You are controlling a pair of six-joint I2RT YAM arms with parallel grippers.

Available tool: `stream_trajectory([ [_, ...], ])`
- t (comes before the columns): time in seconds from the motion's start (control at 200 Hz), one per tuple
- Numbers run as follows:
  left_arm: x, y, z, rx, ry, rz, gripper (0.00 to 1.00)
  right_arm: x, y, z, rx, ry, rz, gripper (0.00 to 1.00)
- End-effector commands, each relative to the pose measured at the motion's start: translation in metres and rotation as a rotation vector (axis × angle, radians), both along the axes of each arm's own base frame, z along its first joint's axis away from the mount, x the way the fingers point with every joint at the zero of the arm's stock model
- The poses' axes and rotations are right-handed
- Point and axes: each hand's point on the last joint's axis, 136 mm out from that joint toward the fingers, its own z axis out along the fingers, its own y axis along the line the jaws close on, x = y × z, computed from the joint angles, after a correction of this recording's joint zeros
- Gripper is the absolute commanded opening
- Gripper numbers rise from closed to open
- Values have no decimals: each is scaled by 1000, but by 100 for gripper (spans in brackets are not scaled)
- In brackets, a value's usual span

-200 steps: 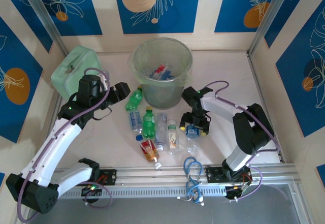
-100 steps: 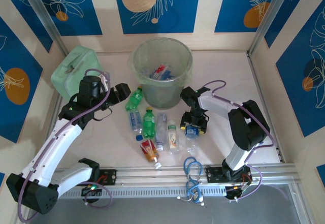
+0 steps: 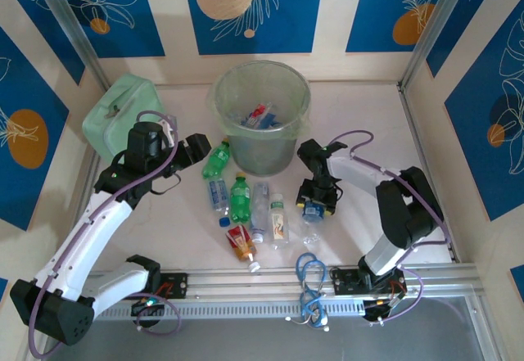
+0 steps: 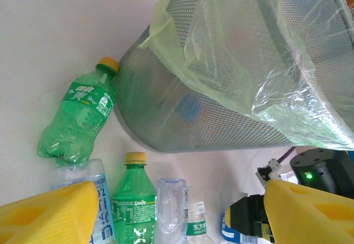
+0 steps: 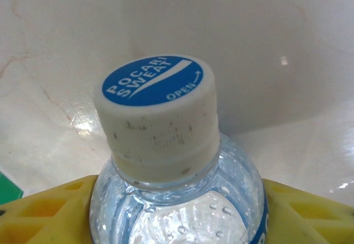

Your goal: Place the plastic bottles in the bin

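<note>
The bin [image 3: 260, 155] stands at the back centre, lined with thin plastic, with bottles [image 3: 260, 117] inside. In the left wrist view its mesh wall [image 4: 221, 105] is close ahead. Several plastic bottles lie in front of it: a green one [image 3: 217, 159] [image 4: 77, 119], a Sprite bottle [image 3: 239, 199] [image 4: 133, 200], a crushed clear one [image 3: 260, 207] [image 4: 171, 205] and a red-labelled one [image 3: 240, 242]. My left gripper [image 3: 199, 150] [image 4: 182, 213] hangs open above them, holding nothing. My right gripper [image 3: 313, 207] [image 5: 177, 216] is closing on a clear blue-capped bottle [image 5: 155, 105], its yellow fingers [image 5: 44, 216] against both shoulders.
A mint-green soft case [image 3: 120, 114] sits at the back left, behind the left arm. Another clear bottle [image 3: 309, 234] lies just near the right gripper. Blue cable loops [image 3: 309, 286] hang over the near rail. Walls close in on both sides.
The right gripper's jaws have narrowed onto the blue-capped bottle, and its wrist has shifted slightly. The left arm and the loose bottles have stayed put.
</note>
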Motion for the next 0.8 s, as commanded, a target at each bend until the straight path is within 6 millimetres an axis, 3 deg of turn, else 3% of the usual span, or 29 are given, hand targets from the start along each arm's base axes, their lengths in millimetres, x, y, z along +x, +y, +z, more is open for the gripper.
stream_trajectory([
  [0.0, -1, 0, 11, -5, -42, -13, 78, 3, -9, 23, 25, -69, -40, 64],
  [0.175, -1, 1, 7, -2, -39, -10, 79, 13, -21, 61, 101, -192, -107, 62],
  [0.445, 0, -2, 4, -8, -26, -20, 79, 31, -38, 144, 224, -445, -180, 61],
  [0.795, -3, -1, -11, -10, 11, -14, 78, 50, -32, 287, 395, -827, -146, 62],
])
